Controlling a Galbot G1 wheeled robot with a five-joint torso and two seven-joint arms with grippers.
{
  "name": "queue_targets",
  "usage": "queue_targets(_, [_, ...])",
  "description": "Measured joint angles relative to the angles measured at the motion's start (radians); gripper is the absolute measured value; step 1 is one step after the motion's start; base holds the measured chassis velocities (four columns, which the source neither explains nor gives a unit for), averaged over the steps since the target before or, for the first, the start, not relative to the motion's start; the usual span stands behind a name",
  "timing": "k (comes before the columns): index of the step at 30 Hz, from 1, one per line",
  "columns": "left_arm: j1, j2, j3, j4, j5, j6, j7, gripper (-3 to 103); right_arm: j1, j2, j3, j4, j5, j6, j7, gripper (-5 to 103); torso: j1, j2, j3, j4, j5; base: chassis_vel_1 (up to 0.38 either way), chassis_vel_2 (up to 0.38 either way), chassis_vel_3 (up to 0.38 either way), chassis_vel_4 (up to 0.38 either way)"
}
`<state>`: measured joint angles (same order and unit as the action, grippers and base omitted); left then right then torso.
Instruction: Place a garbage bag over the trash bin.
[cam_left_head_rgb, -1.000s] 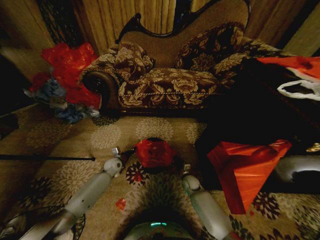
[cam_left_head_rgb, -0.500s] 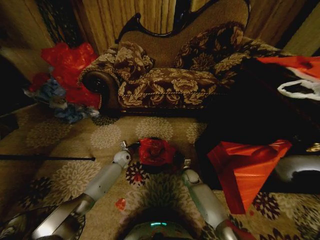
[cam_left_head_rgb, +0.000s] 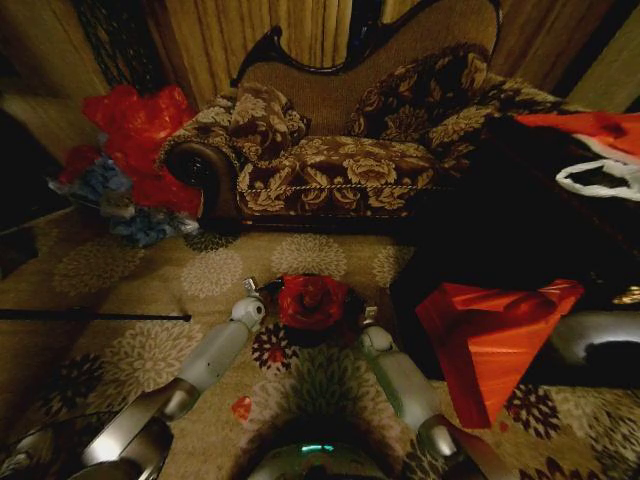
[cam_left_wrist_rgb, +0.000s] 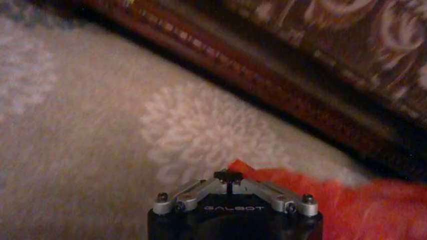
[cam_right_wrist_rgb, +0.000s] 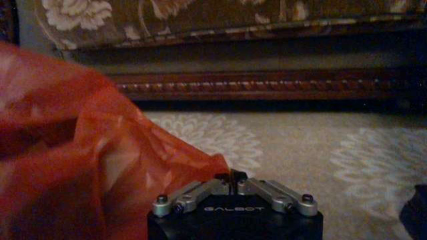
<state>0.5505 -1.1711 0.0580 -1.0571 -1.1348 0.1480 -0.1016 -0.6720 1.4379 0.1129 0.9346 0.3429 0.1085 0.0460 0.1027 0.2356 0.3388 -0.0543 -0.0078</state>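
trash bin (cam_left_head_rgb: 345, 322) on floral carpet (cam_left_head_rgb: 200, 275) before sofa (cam_left_head_rgb: 340, 150), between two arms. garbage bag (cam_left_head_rgb: 312, 300) bunched red over bin top, dark rim showing at right. left gripper (cam_left_head_rgb: 262, 291) at bag's left edge, fingers pinched together on red film. right gripper (cam_left_head_rgb: 366, 316) at bin's right side, fingers closed, tips meeting beside bag fold (cam_right_wrist_rgb: 100, 165); grip on film not clear.

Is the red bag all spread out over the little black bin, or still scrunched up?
Scrunched. The garbage bag sits bunched and wrinkly on top of the trash bin, whose dark side still shows. Left gripper and right gripper pinch its edges.
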Motion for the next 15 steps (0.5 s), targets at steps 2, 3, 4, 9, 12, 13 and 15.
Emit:
queue_targets(2, [-0.003, -0.005, -0.003, 0.015, -0.001, 0.006, 0.0, 0, 0.007, 0.003, 0.001, -0.013, 0.0, 0.001, -0.004, 0, 0.0, 0.0, 0.0, -0.0001, -0.0001, 0.0, 0.0, 0.0, 0.0])
queue_targets(3, [-0.009, -0.012, -0.009, 0.042, 0.0, 0.015, -0.002, 0, 0.019, 0.011, 0.006, -0.04, 0.001, 0.003, -0.01, 0, 0.0, 0.0, 0.0, -0.0002, 0.0005, 0.0, 0.0, 0.0, 0.0])
queue_targets(4, [-0.009, -0.012, -0.009, 0.042, 0.0, 0.015, -0.002, 0, 0.019, 0.011, 0.006, -0.04, 0.001, 0.003, -0.01, 0, 0.0, 0.0, 0.0, -0.0002, 0.0005, 0.0, 0.0, 0.0, 0.0])
queue_targets(9, [-0.007, -0.017, -0.012, 0.074, 0.009, 0.038, -0.007, 0, 0.038, 0.028, 0.019, -0.097, 0.002, 0.021, -0.033, 0, 0.0, 0.0, 0.0, -0.0001, 0.0005, 0.0, 0.0, 0.0, 0.0])
queue_targets(12, [0.008, -0.015, -0.012, 0.076, 0.019, 0.053, -0.009, 0, 0.042, 0.033, 0.025, -0.121, -0.002, 0.029, -0.055, 0, 0.0, 0.0, 0.0, -0.0002, 0.0005, 0.0, 0.0, 0.0, 0.0])
queue_targets(13, [0.008, -0.015, -0.012, 0.076, 0.019, 0.053, -0.009, 0, 0.042, 0.033, 0.025, -0.121, -0.002, 0.029, -0.055, 0, 0.0, 0.0, 0.0, -0.0002, 0.0005, 0.0, 0.0, 0.0, 0.0])
queue_targets(15, [0.021, -0.013, -0.007, 0.07, 0.028, 0.055, -0.006, 0, 0.043, 0.035, 0.027, -0.137, -0.008, 0.032, -0.072, 0, 0.0, 0.0, 0.0, -0.0001, 0.0005, 0.0, 0.0, 0.0, 0.0])
